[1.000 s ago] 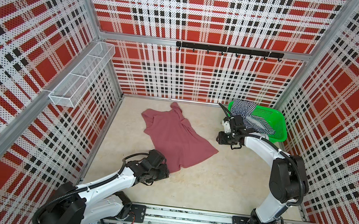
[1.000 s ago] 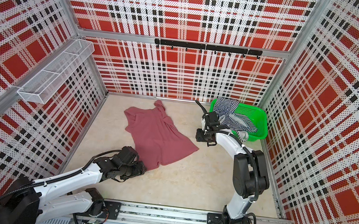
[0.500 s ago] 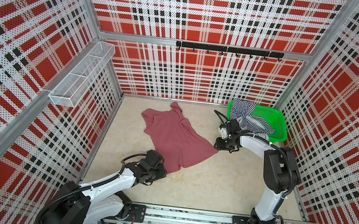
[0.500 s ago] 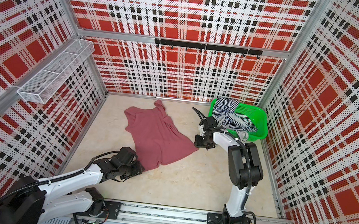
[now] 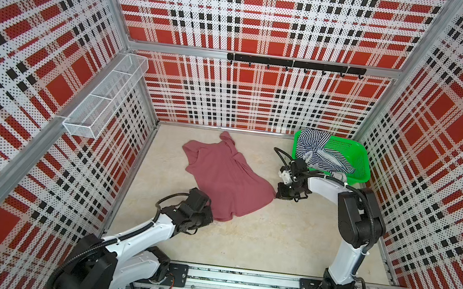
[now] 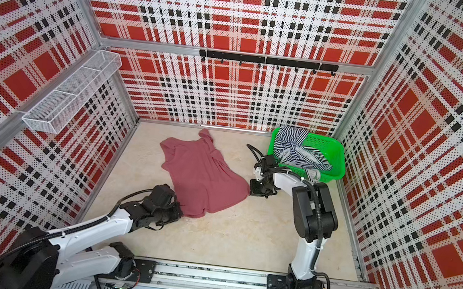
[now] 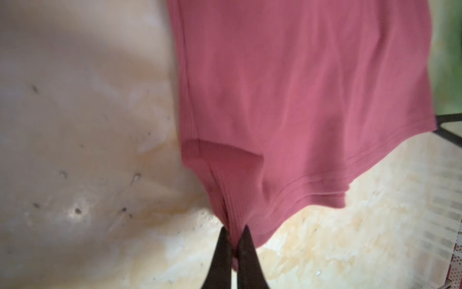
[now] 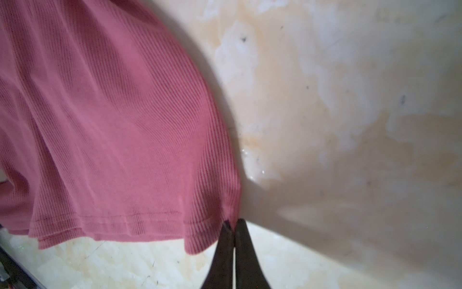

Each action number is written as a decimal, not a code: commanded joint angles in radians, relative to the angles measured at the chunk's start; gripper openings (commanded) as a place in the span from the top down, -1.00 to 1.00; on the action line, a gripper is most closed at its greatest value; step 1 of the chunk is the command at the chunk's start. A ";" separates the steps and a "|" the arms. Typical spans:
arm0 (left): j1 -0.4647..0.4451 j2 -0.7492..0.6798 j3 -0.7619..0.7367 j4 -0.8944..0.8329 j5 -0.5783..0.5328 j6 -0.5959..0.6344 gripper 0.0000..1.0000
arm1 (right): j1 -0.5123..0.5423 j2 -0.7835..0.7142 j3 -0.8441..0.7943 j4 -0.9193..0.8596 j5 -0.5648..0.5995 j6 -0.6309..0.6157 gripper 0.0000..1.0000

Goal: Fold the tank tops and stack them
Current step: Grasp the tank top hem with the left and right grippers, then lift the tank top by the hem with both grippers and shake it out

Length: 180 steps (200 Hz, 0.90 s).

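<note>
Our left tool (image 7: pixel 233 241) is clamped on a bottom corner of the rose tank top (image 7: pixel 300 100), with ribbed cloth bunched between its two dark fingers (image 7: pixel 220 260) in the left wrist view. Our right tool (image 8: pixel 233 226) is likewise pressed together on the other corner of the hem, with a sliver of fabric caught at its tips. In both top views we see the two tools low at the worktop (image 5: pixel 287 242), one at each end of the hem: the left at the near corner, the right at the corner toward the green basket (image 5: pixel 357 159). The rose top lies spread and mostly flat, slanted across the middle of the worktop, with its straps toward the back wall and a few creases running along its length. The striped tank top (image 5: pixel 318 151) sits crumpled in the basket at the far right corner, partly draped over the rim and well apart from the rose one.
</note>
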 commanded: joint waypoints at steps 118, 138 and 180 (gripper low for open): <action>0.193 0.220 1.287 -0.355 -0.256 0.614 1.00 | -0.018 -0.317 0.651 -0.140 0.186 -0.009 1.00; 0.193 0.222 1.415 -0.356 -0.272 0.644 1.00 | -0.018 -0.373 0.697 -0.092 0.150 0.017 1.00; 0.197 0.185 1.505 -0.380 -0.272 0.692 1.00 | -0.018 -0.463 0.733 -0.070 0.107 0.019 1.00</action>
